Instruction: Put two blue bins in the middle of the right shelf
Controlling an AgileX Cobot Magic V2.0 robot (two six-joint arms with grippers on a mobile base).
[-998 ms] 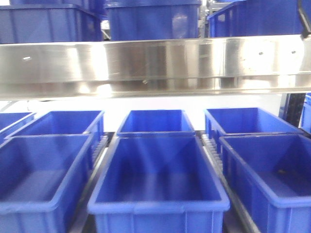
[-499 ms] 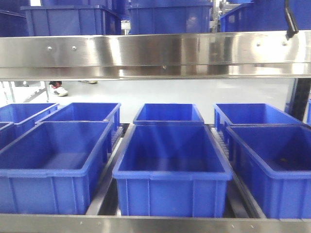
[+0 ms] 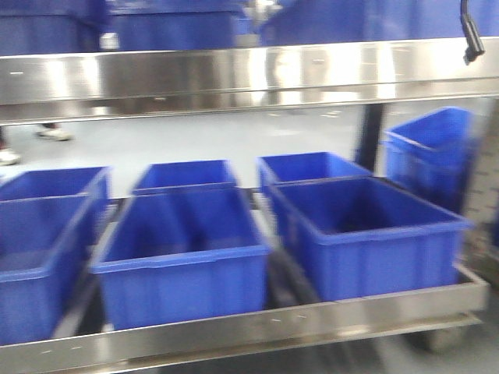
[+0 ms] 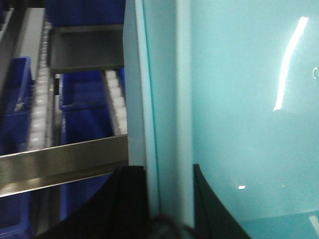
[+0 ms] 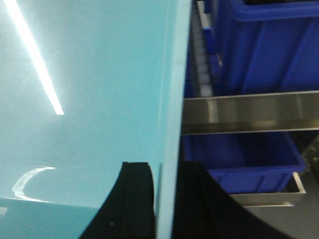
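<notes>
Left pincer (image 4: 169, 209) and right pincer (image 5: 162, 204) each pinch a pale-blue bin (image 4: 239, 99) wall; best carried level, grips matched, lifted over the steel rail (image 3: 234, 327) low in frame, avoiding the dark crates (image 3: 187, 249).

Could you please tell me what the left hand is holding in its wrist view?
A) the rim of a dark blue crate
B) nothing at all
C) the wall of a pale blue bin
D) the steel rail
C: the left hand has its black fingers on either side of the pale bin wall; the dark crates and rail lie beyond.
</notes>
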